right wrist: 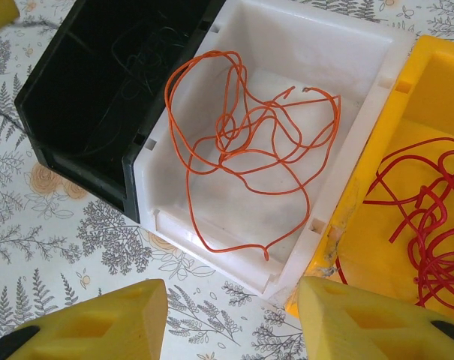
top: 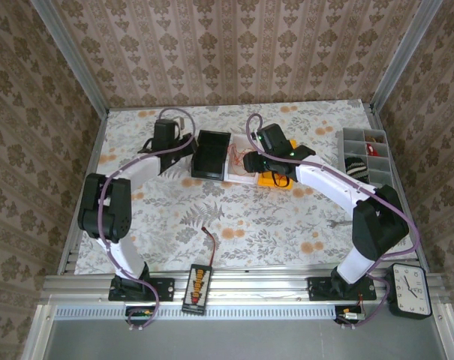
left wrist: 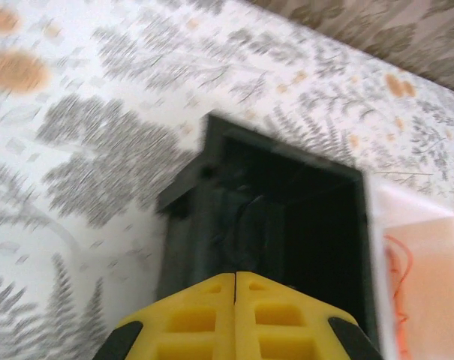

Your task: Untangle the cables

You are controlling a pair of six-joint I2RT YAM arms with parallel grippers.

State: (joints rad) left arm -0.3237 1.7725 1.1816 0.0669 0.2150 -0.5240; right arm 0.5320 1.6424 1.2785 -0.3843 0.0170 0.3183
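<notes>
Three bins stand side by side at the table's far middle. The black bin (top: 211, 154) (right wrist: 76, 161) holds thin dark cables (right wrist: 136, 45), faint in the left wrist view. A loopy orange-red cable (right wrist: 234, 139) (left wrist: 398, 262) lies in the white bin (right wrist: 347, 52). A bunch of red cables (right wrist: 429, 225) lies in the yellow bin (right wrist: 437, 82). My left gripper (left wrist: 235, 276) (top: 189, 145) is shut over the far left corner of the black bin (left wrist: 189, 225), nothing showing between its fingers. My right gripper (right wrist: 230, 319) (top: 258, 161) hangs open above the white bin's near corner, holding nothing.
A grey compartment tray (top: 365, 154) with small parts sits at the right edge. A black board with yellow sockets and a red-black lead (top: 198, 287) lies at the near edge between the arm bases. A clock (top: 410, 289) stands at the near right. Patterned walls enclose the table.
</notes>
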